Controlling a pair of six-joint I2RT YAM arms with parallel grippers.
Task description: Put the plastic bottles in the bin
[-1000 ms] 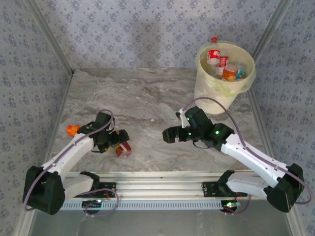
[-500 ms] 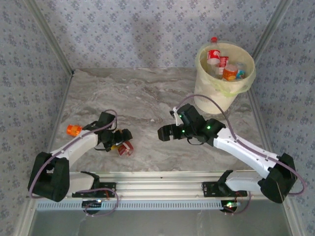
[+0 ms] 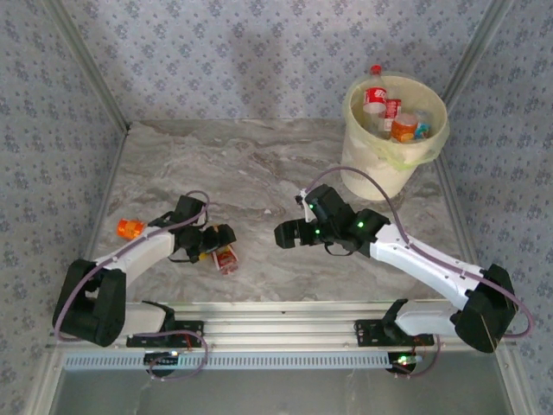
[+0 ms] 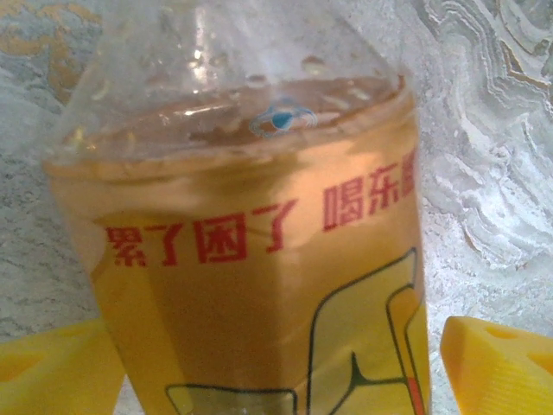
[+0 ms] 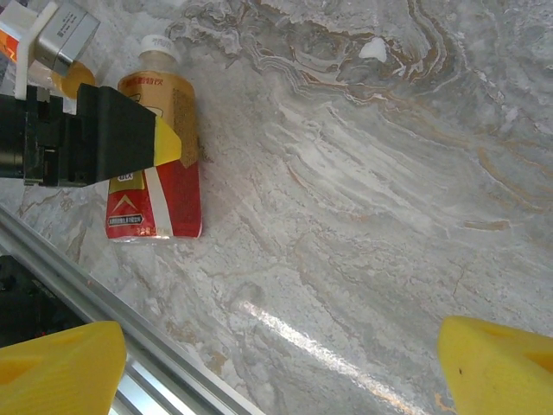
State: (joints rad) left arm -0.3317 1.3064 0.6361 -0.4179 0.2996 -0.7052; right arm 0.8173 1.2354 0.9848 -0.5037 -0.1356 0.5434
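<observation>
1. The fingers (image 4: 499, 367) of the left gripper (image 3: 216, 244) are being held apart around a plastic bottle (image 5: 155, 177), 1 on either side; a slight gap is being left at the right pad, so nothing is being clamped.
2. That bottle is being seen on its side close to the near edge of the table (image 3: 259, 164), left of the middle; a 2nd bottle (image 3: 130, 229), orange, is being seen by the left edge.
3. The right gripper (image 3: 283, 235) is being held with its fingers wide apart over bare marble, nothing between them.
4. The bin (image 3: 380, 177) is being seen at the far right corner, with several bottles inside.
5. The plastic bottle is being judged light, thin-walled and almost empty, so it is being expected to dent and roll; a moderate squeeze across the labelled middle is being advised.
</observation>
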